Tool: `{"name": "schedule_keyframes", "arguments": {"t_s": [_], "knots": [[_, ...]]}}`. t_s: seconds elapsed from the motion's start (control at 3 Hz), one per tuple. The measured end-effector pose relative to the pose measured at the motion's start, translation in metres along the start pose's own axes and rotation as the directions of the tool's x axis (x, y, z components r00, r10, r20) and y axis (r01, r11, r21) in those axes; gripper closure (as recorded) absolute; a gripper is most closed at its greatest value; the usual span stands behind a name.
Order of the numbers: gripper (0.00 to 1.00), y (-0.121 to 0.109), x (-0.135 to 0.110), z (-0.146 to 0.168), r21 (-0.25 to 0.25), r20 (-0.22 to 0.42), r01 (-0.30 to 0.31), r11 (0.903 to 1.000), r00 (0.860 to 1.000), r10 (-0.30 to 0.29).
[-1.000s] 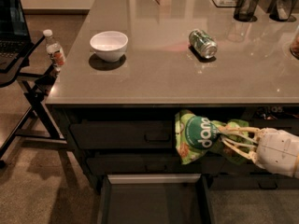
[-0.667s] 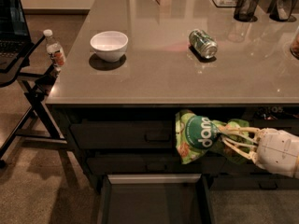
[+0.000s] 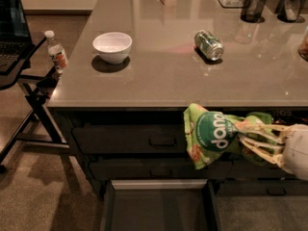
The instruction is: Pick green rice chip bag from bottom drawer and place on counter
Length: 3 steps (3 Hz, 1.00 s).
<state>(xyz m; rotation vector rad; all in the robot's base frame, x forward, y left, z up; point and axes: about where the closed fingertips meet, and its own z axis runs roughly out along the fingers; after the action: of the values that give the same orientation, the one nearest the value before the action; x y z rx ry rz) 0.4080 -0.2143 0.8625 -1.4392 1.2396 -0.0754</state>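
My gripper (image 3: pixel 243 136) comes in from the right edge and is shut on the green rice chip bag (image 3: pixel 211 134). The bag is light green with a dark green round logo and hangs in front of the dark drawer fronts, just below the counter's front edge. The bottom drawer (image 3: pixel 159 208) is pulled open below the bag, and the part in view looks empty. The grey-beige counter (image 3: pixel 163 76) lies above and behind the bag.
On the counter are a white bowl (image 3: pixel 112 46), a green can (image 3: pixel 209 44) lying on its side, dark cups (image 3: pixel 252 6) and an orange box at the back. A black side stand (image 3: pixel 29 76) with a water bottle (image 3: pixel 56 51) and a laptop is at the left.
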Motion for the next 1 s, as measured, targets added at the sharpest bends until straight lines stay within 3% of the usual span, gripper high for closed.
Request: {"name": "schedule_keyframes", "arguments": {"t_s": [0.33,0.67,1.0], "knots": [[1.00,-0.042,-0.024,-0.017,0.039,-0.017,0.086,0.9955,0.996,-0.085],[1.00,-0.120,-0.035,-0.015,0.109,-0.045,0.134,0.9850,0.991,-0.130],[1.00,-0.119,-0.035,-0.015,0.108,-0.045,0.134,0.9851,0.991,-0.130]]}}
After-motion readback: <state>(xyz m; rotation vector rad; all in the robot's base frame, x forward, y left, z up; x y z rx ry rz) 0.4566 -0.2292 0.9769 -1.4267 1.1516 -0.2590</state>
